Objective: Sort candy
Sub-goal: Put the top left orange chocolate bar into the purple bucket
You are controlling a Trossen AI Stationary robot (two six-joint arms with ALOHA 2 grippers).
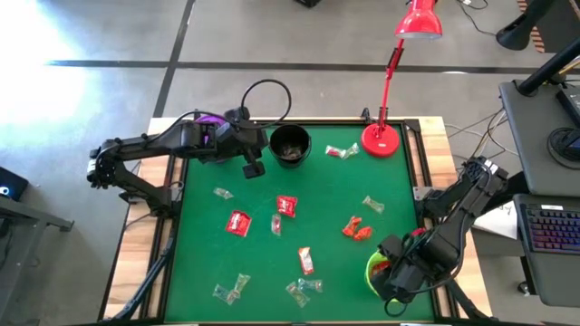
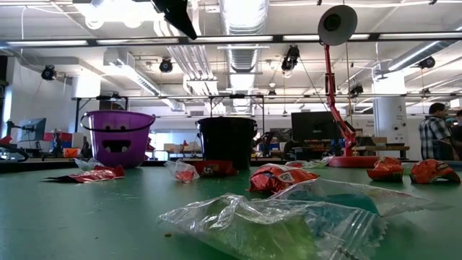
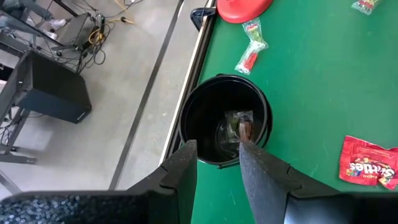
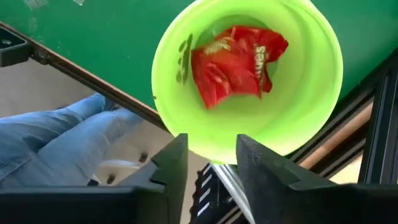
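The surface [image 1: 272, 263] is covered in matt green cloth (felt-like), framed by pale wood [image 1: 136, 244]. The candy [image 1: 238, 223] is wrapped in shiny red foil or clear, crinkled film [image 2: 289, 224]. The green bowl [image 4: 323, 74] is seen as smooth glossy plastic, as are the black bowl [image 3: 205, 106] and the purple bowl [image 2: 115, 137]. The lamp [image 1: 381, 139] is finished in glossy red.

Green bowl [image 1: 373, 269]: mostly hidden under the right arm in the high view.
Foreground candy [image 2: 289, 224]: blurred, cut off by the low view's bottom edge.
Black bowl's contents [image 3: 239, 126]: clear wrappers.
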